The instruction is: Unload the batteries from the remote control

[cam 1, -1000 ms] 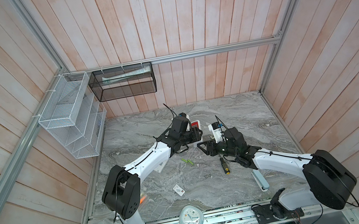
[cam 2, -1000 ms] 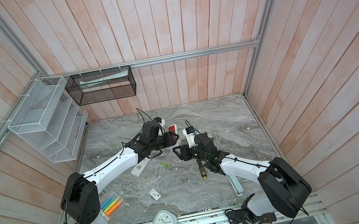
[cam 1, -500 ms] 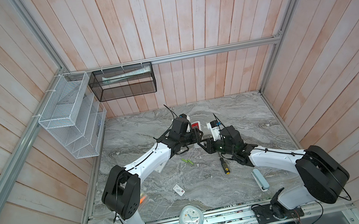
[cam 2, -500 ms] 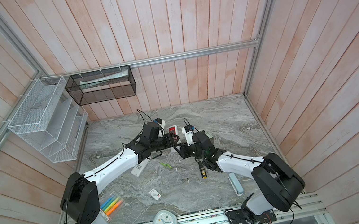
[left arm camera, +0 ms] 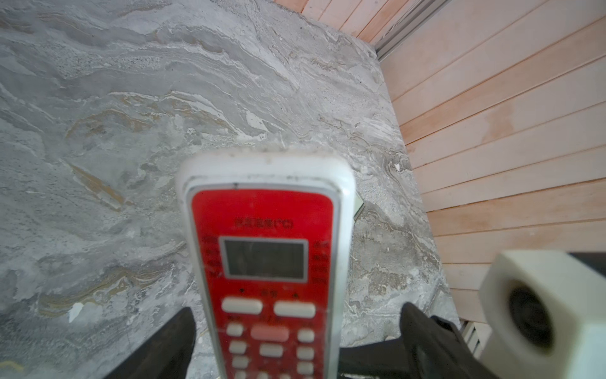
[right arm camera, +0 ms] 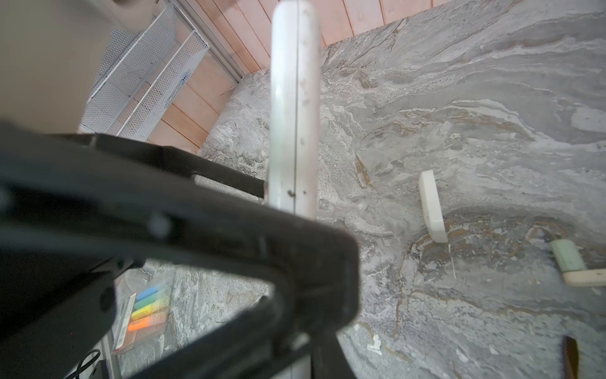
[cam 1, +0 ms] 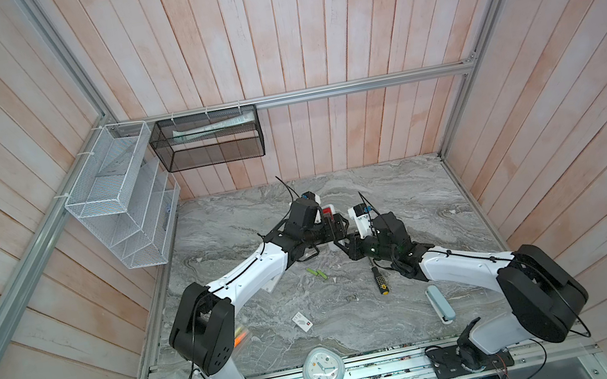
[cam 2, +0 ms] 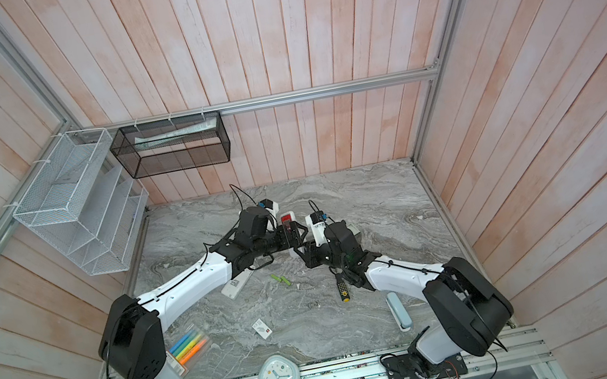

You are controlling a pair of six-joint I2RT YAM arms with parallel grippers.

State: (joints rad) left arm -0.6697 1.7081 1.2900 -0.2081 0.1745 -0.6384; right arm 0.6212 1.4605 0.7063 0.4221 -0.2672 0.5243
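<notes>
Far to my left, a clear pack of coloured highlighter pens (cam 2: 188,345) lies on the grey marble-patterned worktop (cam 1: 399,190) by my left arm's base. Moving right, two lime-green cylindrical batteries (cam 1: 312,271) lie loose on the worktop, close together and nearly end to end. They are out of the remote and apart from both tools.

Just beyond them my left tool (left arm camera: 300,331) is released. In the left wrist view its black fingers (left arm camera: 178,341) stand on either side of the white remote control with a red face (left arm camera: 262,229), one close beside it and the other well apart, neither pressing it. The remote is raised off the worktop, and its small grey screen and white buttons face my left wrist camera. In both top views it sits between the two tools, near the middle of the worktop.

My right tool (cam 1: 347,242) seems clenched on the remote's lower end. My left tool's black frame hides most of that grip in the right wrist view, where the remote shows edge-on.

Right of it a black-and-yellow-handled screwdriver (cam 1: 379,280) lies beside my right forearm. Further right a pale blue oblong case (cam 1: 439,303) lies flat.
</notes>
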